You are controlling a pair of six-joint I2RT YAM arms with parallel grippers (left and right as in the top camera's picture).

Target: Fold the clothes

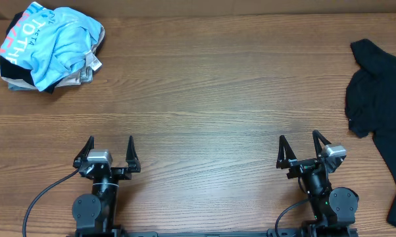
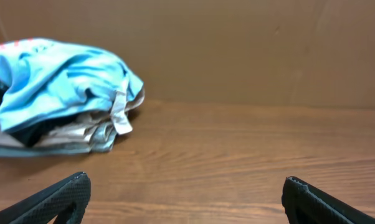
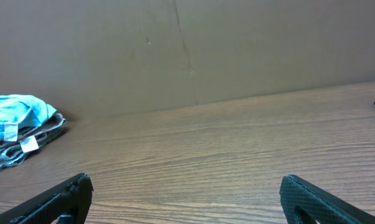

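Note:
A light blue T-shirt point(image 1: 53, 39) with white and coral-pink lettering lies crumpled on top of a pile at the table's far left corner, over black, beige and grey garments point(image 1: 66, 78). The pile also shows in the left wrist view point(image 2: 56, 87) and, small, in the right wrist view point(image 3: 16, 115). A black garment point(image 1: 379, 99) lies spread at the right edge. My left gripper point(image 1: 109, 146) is open and empty near the front edge, far from the pile; its fingers show in its own view point(image 2: 184, 190). My right gripper point(image 1: 300, 145) is open and empty, left of the black garment point(image 3: 186, 190).
The wooden table point(image 1: 204, 99) runs bare between the pile and the black garment. A brown cardboard wall point(image 2: 237, 50) stands along the back edge. Cables trail from both arm bases at the front.

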